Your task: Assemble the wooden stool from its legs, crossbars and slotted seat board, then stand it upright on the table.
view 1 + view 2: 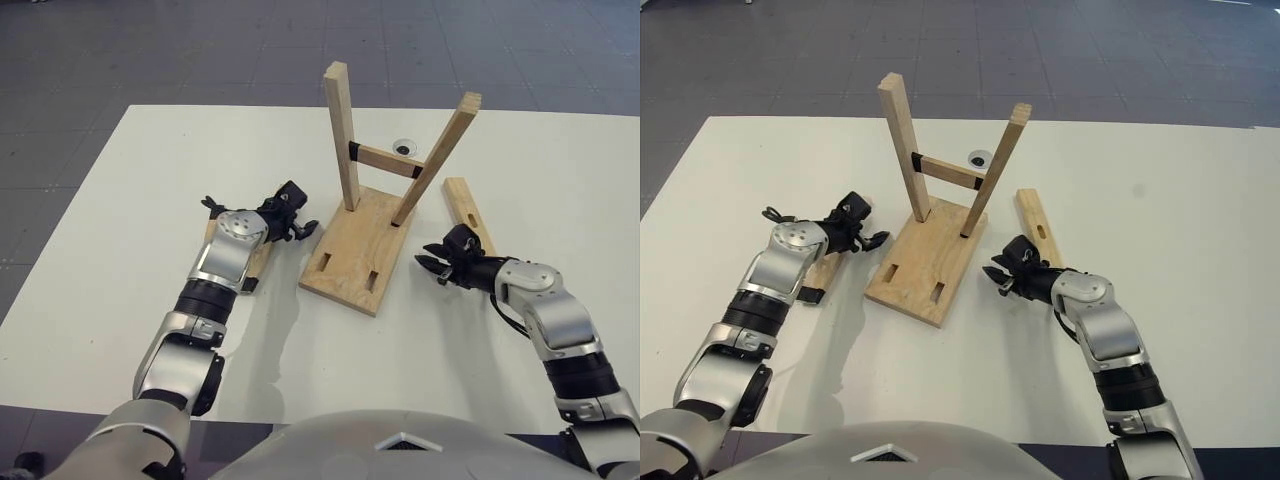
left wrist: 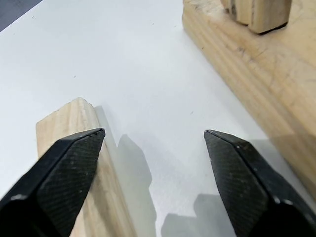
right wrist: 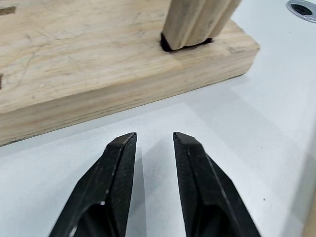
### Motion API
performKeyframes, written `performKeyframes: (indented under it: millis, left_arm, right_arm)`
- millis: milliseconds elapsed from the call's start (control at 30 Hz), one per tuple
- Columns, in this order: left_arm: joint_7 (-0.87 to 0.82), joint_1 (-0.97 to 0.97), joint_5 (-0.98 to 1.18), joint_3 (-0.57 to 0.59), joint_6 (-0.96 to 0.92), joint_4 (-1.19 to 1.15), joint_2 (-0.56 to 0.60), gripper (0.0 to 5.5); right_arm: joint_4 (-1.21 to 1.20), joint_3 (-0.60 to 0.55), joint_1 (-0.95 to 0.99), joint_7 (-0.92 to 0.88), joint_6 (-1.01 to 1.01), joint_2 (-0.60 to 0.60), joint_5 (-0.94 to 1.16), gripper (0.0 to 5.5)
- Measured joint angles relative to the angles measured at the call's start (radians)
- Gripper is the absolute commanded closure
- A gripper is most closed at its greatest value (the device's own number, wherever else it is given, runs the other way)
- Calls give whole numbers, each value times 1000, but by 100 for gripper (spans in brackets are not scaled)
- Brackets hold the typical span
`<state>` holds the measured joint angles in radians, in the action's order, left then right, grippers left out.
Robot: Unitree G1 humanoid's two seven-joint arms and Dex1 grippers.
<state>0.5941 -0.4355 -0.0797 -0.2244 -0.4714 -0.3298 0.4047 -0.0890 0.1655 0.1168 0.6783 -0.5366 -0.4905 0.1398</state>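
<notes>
- white table point(image 1: 90, 200) with grey floor beyond; its right side is cut off at the frame edge.
- seat board point(image 1: 350, 255) lies flat mid-table, with two legs point(image 1: 342, 135) upright in its far slots and a crossbar point(image 1: 386, 160) between them.
- loose leg point(image 1: 462, 200) lies right of the board, its near end hidden behind the right gripper point(image 3: 154, 138), whose fingers are narrowly parted and empty.
- another leg point(image 2: 74, 118) is mostly hidden beneath the left gripper point(image 2: 154, 140), spread wide and grasping nothing.

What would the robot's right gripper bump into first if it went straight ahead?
Probably the side edge of the seat board, close to where a leg stands in its slot. Bare table lies between the right gripper and it; how far is hard to judge.
</notes>
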Motion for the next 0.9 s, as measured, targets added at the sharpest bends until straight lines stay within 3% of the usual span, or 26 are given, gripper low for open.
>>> performKeyframes:
  millis: [267, 733, 900]
  left_arm:
    - [206, 163, 68, -62, -207, 377, 142, 175]
    - [189, 148, 161, -52, -332, 444, 95, 175]
    - [144, 44, 264, 189, -324, 436, 123, 175]
  right_arm:
    - [207, -29, 152, -84, 39, 81, -20, 414]
    - [371, -24, 253, -96, 109, 146, -41, 414]
    - [251, -46, 166, -98, 83, 128, -26, 414]
